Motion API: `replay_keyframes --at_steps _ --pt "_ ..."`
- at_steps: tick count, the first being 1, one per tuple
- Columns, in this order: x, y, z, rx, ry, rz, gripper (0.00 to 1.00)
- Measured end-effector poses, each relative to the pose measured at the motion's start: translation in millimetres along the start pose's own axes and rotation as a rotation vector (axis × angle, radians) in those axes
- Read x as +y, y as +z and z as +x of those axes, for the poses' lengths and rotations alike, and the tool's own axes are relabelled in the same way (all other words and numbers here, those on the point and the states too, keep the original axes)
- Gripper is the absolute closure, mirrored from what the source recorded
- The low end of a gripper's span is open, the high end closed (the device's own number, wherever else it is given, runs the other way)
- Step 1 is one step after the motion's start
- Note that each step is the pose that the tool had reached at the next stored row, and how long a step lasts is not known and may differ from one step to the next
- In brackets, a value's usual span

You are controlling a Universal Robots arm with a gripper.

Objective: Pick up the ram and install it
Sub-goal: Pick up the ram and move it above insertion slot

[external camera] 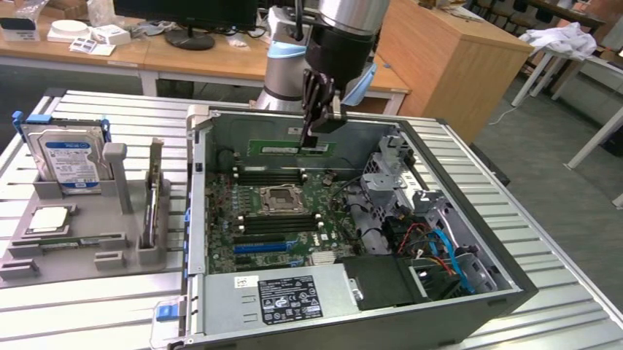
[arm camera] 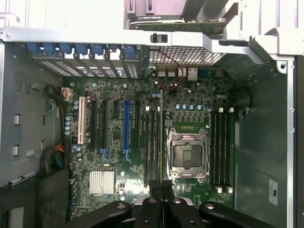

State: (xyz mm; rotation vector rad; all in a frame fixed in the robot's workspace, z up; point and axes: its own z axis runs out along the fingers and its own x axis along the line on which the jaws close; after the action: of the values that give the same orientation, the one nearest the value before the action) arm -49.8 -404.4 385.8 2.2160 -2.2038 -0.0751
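The ram (external camera: pixel 279 148), a narrow green stick with dark chips, hangs level above the back part of the open computer case (external camera: pixel 198 191). My gripper (external camera: pixel 311 141) is shut on the ram near its middle, a little to the exterior view's right. Below it lies the motherboard (external camera: pixel 255 237) with black memory slots (external camera: pixel 270 177) on either side of the CPU socket (external camera: pixel 279 197). In the wrist view the ram (arm camera: pixel 162 135) shows edge-on as a thin line running out from my gripper (arm camera: pixel 162 186), just over the black memory slots (arm camera: pixel 151 142) beside the CPU socket (arm camera: pixel 186 154).
A grey fixture at the exterior view's left holds a hard drive (external camera: pixel 66 160), a card standing on edge (external camera: pixel 154 197) and a CPU (external camera: pixel 49 219). Inside the case are the power supply (external camera: pixel 282 299), a drive cage (external camera: pixel 389 175), loose cables (external camera: pixel 438 248) and a blue slot (arm camera: pixel 126 128).
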Motion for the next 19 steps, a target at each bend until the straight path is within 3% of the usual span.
replay_keyframes --at_steps 19 --pt "-1.2 26.2 0.6 -0.0003 0.007 0.0 0.88"
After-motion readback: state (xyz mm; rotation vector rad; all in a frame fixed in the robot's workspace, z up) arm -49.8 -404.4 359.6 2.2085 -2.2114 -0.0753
